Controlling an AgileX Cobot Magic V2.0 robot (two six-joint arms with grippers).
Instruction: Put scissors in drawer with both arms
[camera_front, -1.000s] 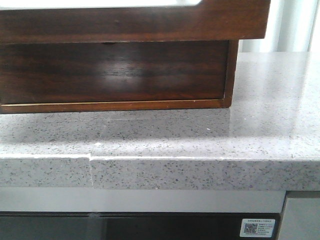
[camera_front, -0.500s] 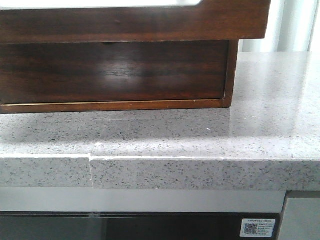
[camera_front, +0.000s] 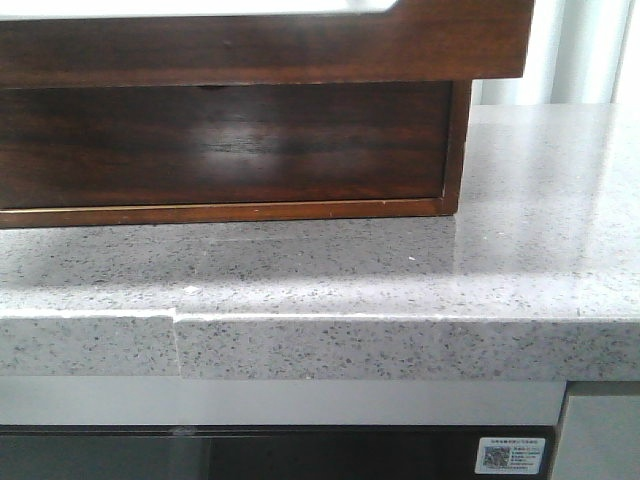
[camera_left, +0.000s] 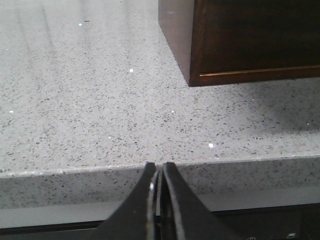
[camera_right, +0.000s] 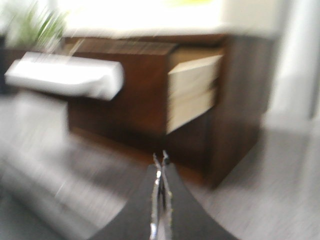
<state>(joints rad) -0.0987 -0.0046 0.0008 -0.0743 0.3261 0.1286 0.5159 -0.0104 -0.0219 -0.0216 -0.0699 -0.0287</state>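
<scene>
A speckled grey stone bench (camera_front: 520, 250) fills the view; pale curtains (camera_front: 585, 50) hang at 2 o'clock.

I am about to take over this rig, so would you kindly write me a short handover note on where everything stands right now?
Left gripper: shut, empty, low at the front edge of the speckled countertop.
Right gripper: shut, empty, pointing at the wooden cabinet; its view is motion-blurred.
Drawer: the upper one is pulled out and overhangs the lower front in the front view; the right wrist view shows its pale side sticking out.
Scissors: not visible in any view.
Done: drawer appears open.
Left: find and grasp the scissors, place them in the drawer, probably close it.
</scene>
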